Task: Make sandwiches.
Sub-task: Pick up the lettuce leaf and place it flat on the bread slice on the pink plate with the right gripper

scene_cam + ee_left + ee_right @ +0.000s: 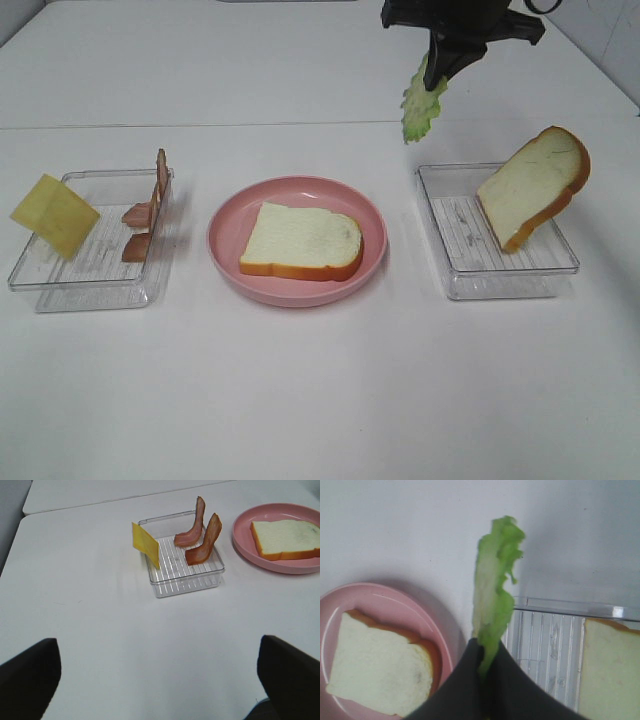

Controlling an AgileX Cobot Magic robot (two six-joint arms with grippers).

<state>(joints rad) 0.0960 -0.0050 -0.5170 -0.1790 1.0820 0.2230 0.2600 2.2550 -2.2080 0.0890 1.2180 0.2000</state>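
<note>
White table occupies the foreground. At centre, a pink plate carries one bread slice lying flat, the only sandwich layer in place. Left tray: cheese square leaning over the rim, bacon strips propped against the wall. Right tray: second bread slice tilted against the rim. Right gripper, raised beyond the plate and right tray, is clamped on a lettuce leaf hanging beneath it. Left gripper hovers with jaws spread wide, holding nothing.
</note>
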